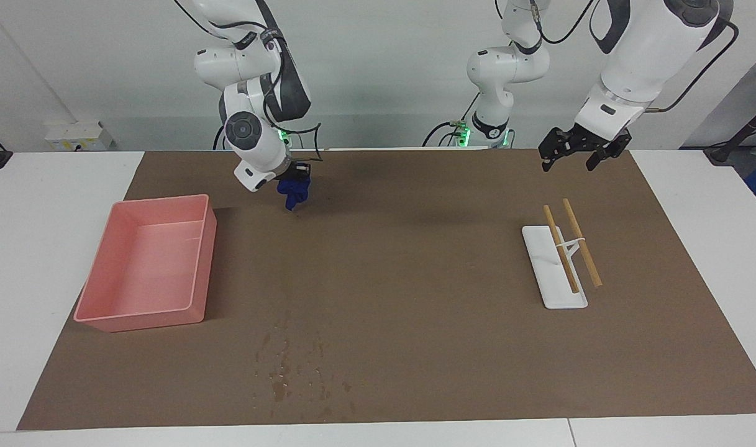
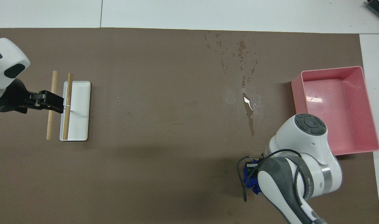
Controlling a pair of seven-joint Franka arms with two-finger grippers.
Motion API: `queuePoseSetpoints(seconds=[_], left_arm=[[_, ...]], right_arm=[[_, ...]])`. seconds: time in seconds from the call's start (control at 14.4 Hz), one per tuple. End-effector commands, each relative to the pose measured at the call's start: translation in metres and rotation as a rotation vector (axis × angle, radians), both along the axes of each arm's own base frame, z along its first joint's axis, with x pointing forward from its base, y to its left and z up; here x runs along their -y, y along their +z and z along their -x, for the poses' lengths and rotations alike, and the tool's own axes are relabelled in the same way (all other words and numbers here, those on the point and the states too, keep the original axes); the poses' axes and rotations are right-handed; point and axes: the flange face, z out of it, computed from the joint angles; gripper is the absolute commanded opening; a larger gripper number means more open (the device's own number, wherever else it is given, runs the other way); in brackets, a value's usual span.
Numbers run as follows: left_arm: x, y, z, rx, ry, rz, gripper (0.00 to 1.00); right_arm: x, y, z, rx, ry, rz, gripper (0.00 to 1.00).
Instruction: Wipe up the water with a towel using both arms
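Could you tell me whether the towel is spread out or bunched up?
Bunched up: the towel hangs as a crumpled wad from the shut right gripper, above the mat.

No legible text or labels anywhere

In the overhead view the right arm (image 2: pixel 301 174) hides most of the towel (image 2: pixel 249 174) from you, and its claw is hidden too. Both arms are cut off by the picture edges.

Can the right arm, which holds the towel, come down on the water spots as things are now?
Probably yes. The right gripper holds the towel in the air, and only bare mat lies between it and the water.
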Motion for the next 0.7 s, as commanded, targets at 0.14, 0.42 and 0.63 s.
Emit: queuePoseSetpoints(seconds=[0.14,0.42,0.63], left_arm=[[0.0,-0.005,0.0,0.004,-0.003,-0.022,1.0],[-0.004,-0.001,-0.006,0.043,0.007,-0.007,1.0],[-0.005,-0.001,-0.006,0.047,0.006,-0.008,1.0]], right_arm=[[0.006,-0.019,0.022,0.02,0.015,0.02,0.0],[0.007,-0.03,0.027,0.042,0.024,0.016,0.0],[0.012,-0.035,-0.001,0.203,0.055,-0.033,0.0]])
